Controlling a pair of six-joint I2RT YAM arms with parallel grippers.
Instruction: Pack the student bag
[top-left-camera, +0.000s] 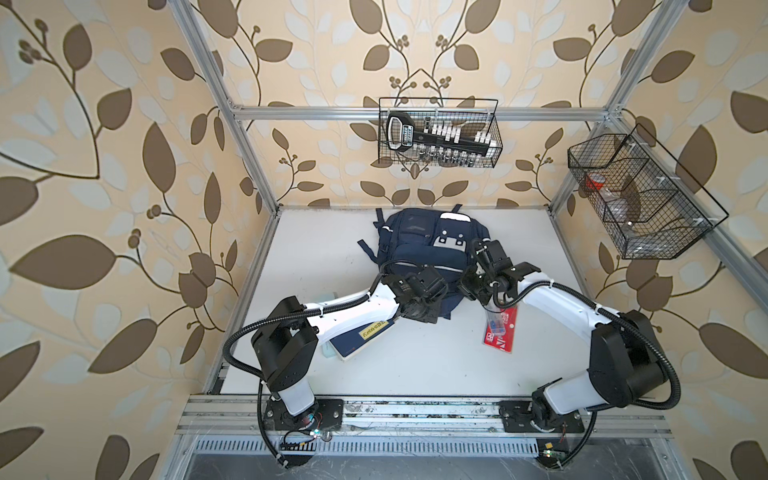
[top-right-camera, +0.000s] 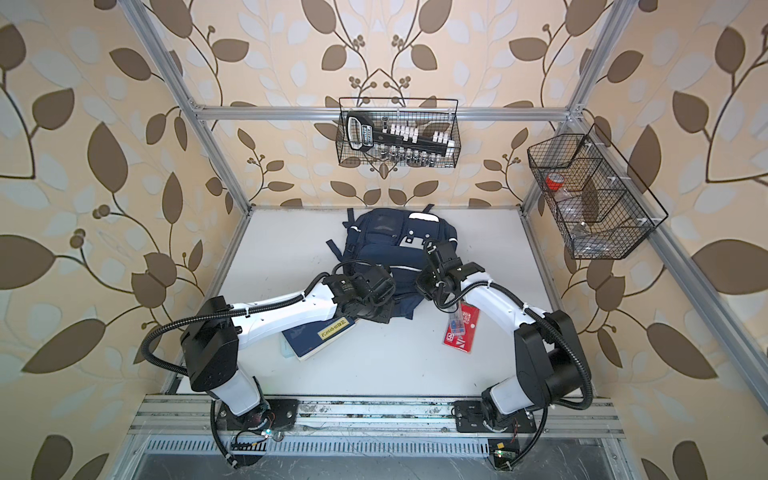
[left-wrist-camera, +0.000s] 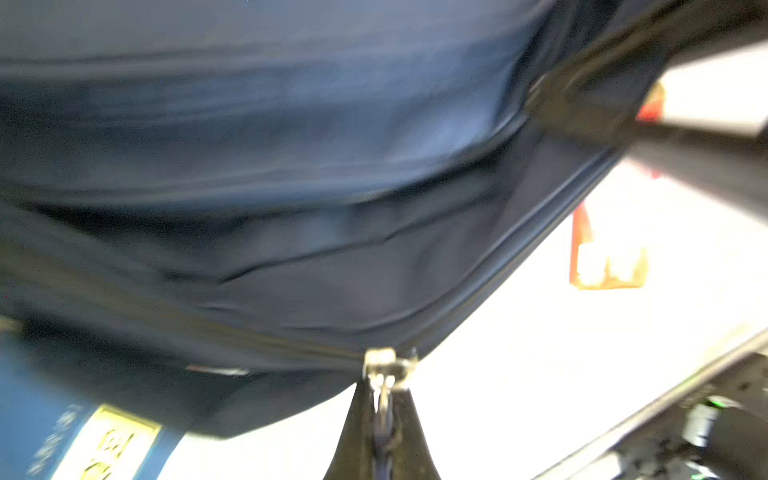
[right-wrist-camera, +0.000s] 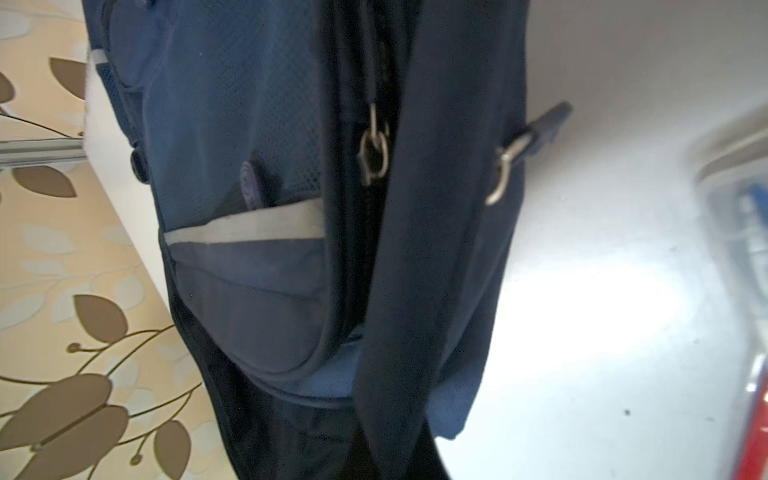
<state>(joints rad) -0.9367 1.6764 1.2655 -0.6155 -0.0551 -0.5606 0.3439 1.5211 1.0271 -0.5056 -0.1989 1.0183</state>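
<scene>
Left jaws pinch zip pull (left-wrist-camera: 384, 401); right jaws pressed together, seemingly on bag (top-left-camera: 415, 253) fabric (contact hidden). Draw pull steadily away from right jaws; hold fabric taut.

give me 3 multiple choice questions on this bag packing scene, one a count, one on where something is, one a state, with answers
1. How many wire baskets hang on the frame?
A one
B two
C four

2. Where is the red packet?
A in a basket
B on the table, partly under the right arm
C leaning against the back wall

3. The left end effector is:
A open over the table
B shut on a pencil
C shut on the student bag's zipper pull

Answers:
1 B, both top views show one on the back rail and one on the side rail.
2 B, it lies flat on the white surface.
3 C, the left wrist view shows the pull pinched between its fingers.
</scene>
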